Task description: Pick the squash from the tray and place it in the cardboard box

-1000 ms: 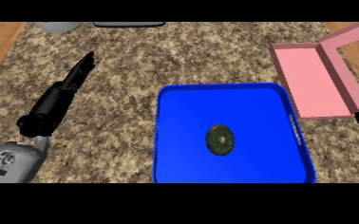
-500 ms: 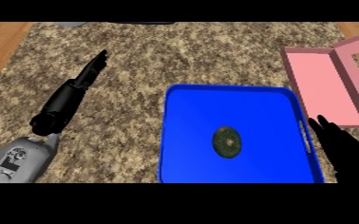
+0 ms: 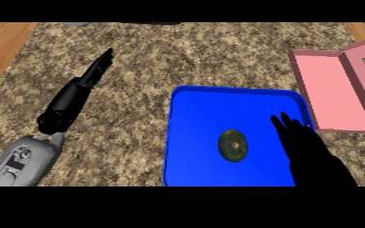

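Two black hands show over a speckled granite counter [image 3: 178,58], seen from steeply above. Our right hand [image 3: 303,147] comes in from the near right corner, its fingers straight and spread, holding nothing. It hovers over the right part of a blue tray [image 3: 214,101], just beside the squash [image 3: 233,145] and not touching it.

We see the squash as a small, dark green, rounded thing lying alone on the tray floor, a little near and right of the tray's middle. A pink cardboard box [image 3: 328,94] sits open at the right, its near left corner close against the tray's far right corner; whether they touch we cannot tell.

Our left hand [image 3: 89,79] lies well apart at the left, over bare counter, fingers straight and pointing toward the far side, empty.

We judge the step in hand to be the reach for the squash, with the grasp not yet made. To do it well, we should shift the right hand left until the squash sits between thumb and fingers, lower it close to the tray floor, and only then curl round it. Such a smooth, rounded thing will likely roll or slide on the flat tray if nudged from one side, so both sides should meet it together. Afterward, lift clear of the tray rim before carrying it right to the box.
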Controlling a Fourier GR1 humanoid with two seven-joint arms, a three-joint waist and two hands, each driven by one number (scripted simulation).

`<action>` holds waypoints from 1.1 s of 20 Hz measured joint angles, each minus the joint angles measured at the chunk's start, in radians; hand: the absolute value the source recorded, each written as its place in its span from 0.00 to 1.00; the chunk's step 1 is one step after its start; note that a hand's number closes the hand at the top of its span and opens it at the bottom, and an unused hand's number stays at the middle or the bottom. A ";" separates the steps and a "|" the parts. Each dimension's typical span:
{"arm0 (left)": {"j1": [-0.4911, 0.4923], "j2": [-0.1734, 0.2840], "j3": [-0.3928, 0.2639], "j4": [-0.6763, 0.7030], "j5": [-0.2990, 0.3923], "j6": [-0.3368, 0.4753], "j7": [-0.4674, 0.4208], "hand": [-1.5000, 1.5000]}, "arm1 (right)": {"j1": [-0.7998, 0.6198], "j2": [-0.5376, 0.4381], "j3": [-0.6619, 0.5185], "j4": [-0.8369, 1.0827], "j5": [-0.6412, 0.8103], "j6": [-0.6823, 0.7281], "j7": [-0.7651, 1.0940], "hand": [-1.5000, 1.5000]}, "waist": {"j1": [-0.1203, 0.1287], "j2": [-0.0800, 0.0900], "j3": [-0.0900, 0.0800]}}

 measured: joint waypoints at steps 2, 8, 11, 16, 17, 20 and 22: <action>-0.004 -0.003 0.005 0.008 0.000 -0.002 0.003 0.50 | -0.037 0.064 0.034 0.035 0.012 0.014 0.023 0.00 | -0.006 -0.001 0.001; -0.005 -0.008 0.017 0.001 -0.004 0.004 0.022 0.50 | -0.116 0.229 0.100 0.180 0.087 0.042 0.061 0.00 | -0.021 -0.006 0.003; 0.008 -0.006 0.023 0.006 0.000 -0.009 0.009 0.50 | -0.154 0.304 0.113 0.257 0.133 0.058 0.070 0.00 | -0.027 -0.007 0.004; 0.021 -0.004 0.042 0.020 -0.007 -0.009 -0.003 0.50 | -0.200 0.420 0.108 0.349 0.195 0.095 0.068 0.00 | -0.038 -0.008 0.005; 0.027 -0.002 0.044 0.014 -0.011 -0.007 -0.004 0.50 | -0.205 0.436 0.103 0.361 0.202 0.104 0.066 0.00 | -0.039 -0.009 0.005; 0.039 -0.003 0.048 0.001 -0.011 -0.011 -0.005 0.50 | -0.217 0.480 0.079 0.426 0.227 0.129 0.054 0.00 | -0.041 -0.009 0.006; 0.054 -0.003 0.051 -0.005 -0.013 -0.012 -0.010 0.50 | -0.210 0.502 0.071 0.457 0.251 0.142 0.045 0.00 | -0.043 -0.009 0.006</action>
